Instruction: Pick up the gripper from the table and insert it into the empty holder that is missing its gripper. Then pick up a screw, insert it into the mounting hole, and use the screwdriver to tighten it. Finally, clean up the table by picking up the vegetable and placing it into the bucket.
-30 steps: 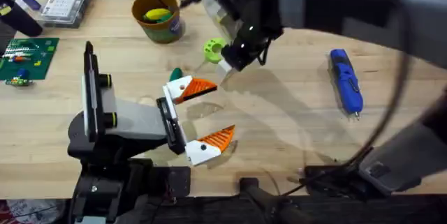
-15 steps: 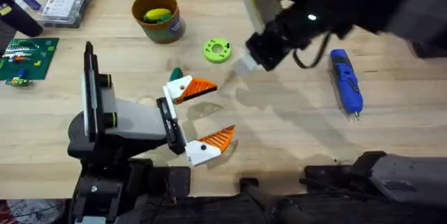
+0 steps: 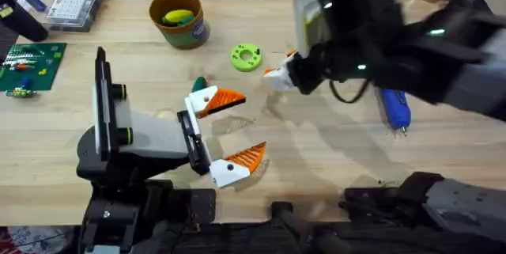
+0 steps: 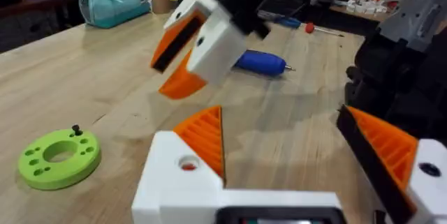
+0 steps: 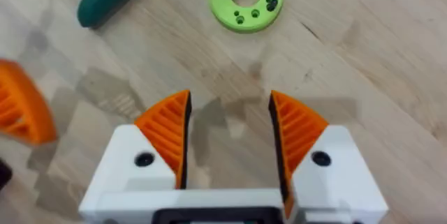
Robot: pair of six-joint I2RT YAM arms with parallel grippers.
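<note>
Left gripper (image 4: 293,161) low over desk (image 4: 105,77), fingers (image 4: 202,144) spread apart, nothing between them. Lime-green gripper piece (image 4: 59,158) flat on desk off to one side, tiny dark screw on its rim. Right gripper (image 4: 192,42) hangs above desk farther out, white and orange, tilted. Blue screwdriver (image 4: 262,62) lying behind it. Teal pouch (image 4: 115,2) at far edge.

Light wooden table (image 3: 332,159), green gripper (image 3: 246,56), blue screwdriver (image 3: 395,108), brown bucket (image 3: 180,23)

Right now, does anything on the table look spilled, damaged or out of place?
Nothing stands out. The gripper lies flat on the table, the screwdriver lies beside the right arm, and the bucket stands upright.
</note>
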